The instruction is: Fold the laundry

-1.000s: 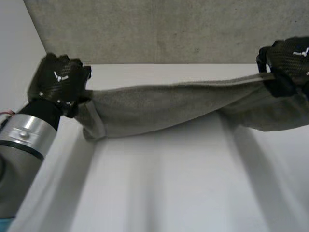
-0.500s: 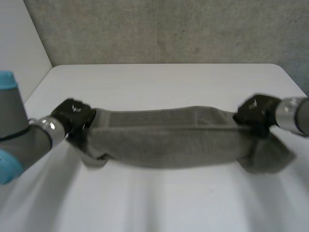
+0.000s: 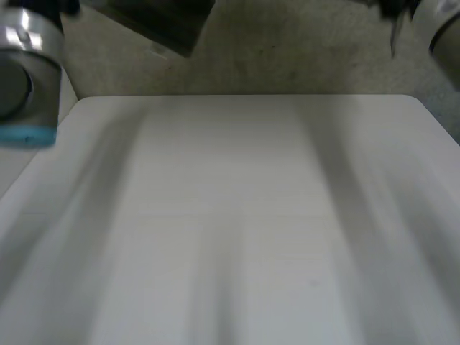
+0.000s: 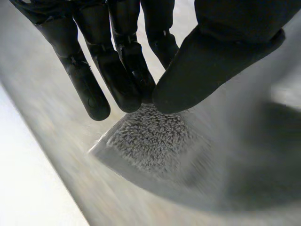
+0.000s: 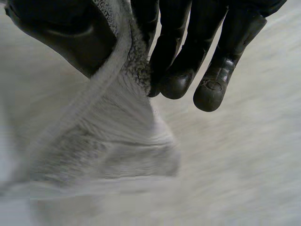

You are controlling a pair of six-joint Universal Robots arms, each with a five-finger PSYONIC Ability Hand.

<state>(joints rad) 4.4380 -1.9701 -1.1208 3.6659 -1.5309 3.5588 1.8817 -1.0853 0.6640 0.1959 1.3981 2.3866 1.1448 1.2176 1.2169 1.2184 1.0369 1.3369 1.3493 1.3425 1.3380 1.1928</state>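
Towel (image 4: 155,141) is up off the table (image 3: 230,215), higher than a moment ago. Left hand (image 4: 221,56) pinches its corner at the fingertips. Right hand (image 5: 188,52) clamps an edge between thumb and fingers. Lift looks done, so laying it down folded is probably next.

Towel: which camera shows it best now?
The right wrist view: the towel runs from between the right hand's thumb and fingers and falls away in folds. The left wrist view has one corner pinched by the left hand. The head view has a dark shape beside the left arm, possibly it.
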